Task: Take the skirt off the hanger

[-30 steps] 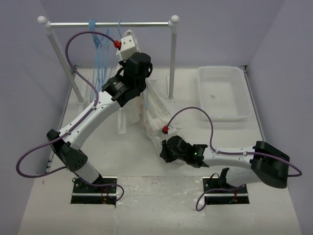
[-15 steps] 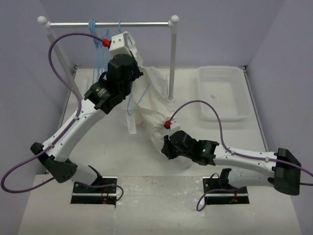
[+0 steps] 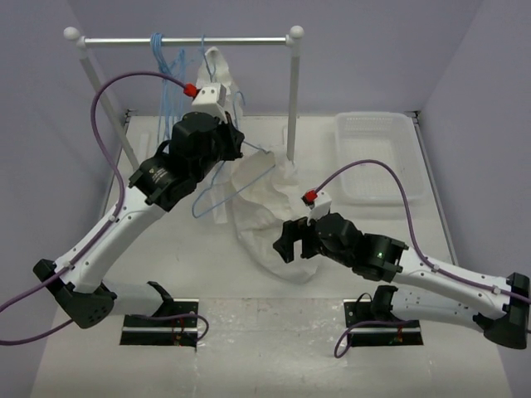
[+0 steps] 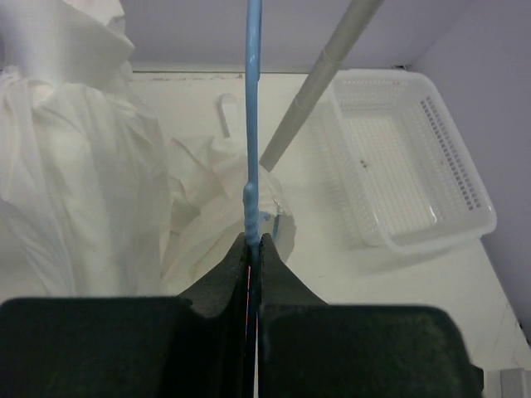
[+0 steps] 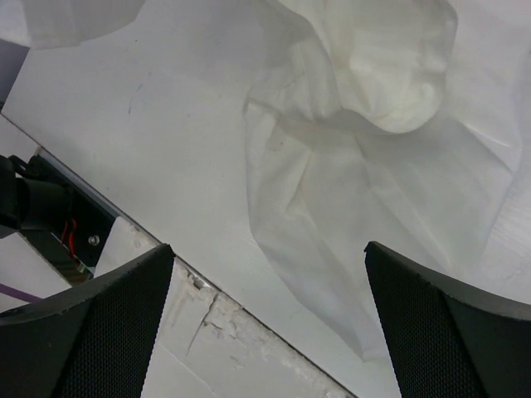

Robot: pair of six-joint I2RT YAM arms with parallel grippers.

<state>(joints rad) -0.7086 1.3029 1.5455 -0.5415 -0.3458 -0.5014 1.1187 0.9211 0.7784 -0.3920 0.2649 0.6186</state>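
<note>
- Toward the back of the table [image 3: 199,257], under the rack rail [image 3: 241,39], the left gripper [image 4: 253,240] holds the hanger [image 4: 252,99] – its jaws are pressed together on the twisted blue wire of the neck.
- From above, the hanger is tilted, clear of the rail, with its triangle slanting down toward the table.
- The skirt [image 3: 265,211] lies crumpled on the table between the two arms, a loose white heap running from beside the right-hand rack post down to the right gripper [image 3: 289,246].
- The hanger's lower wire crosses the skirt's upper edge in the top view; whether the fabric is threaded on it or only lies beneath cannot be told.
- The right gripper hovers well above the near end of the skirt with its jaws wide apart – nothing is between them, and the wrist view shows creased cloth below.
- Several more blue hangers [image 3: 166,75] hang bunched on the left of the rail, with another white garment [image 3: 220,70] beside them.
- A clear plastic basket [image 3: 377,117] sits at the far right, well apart from the skirt.
</note>
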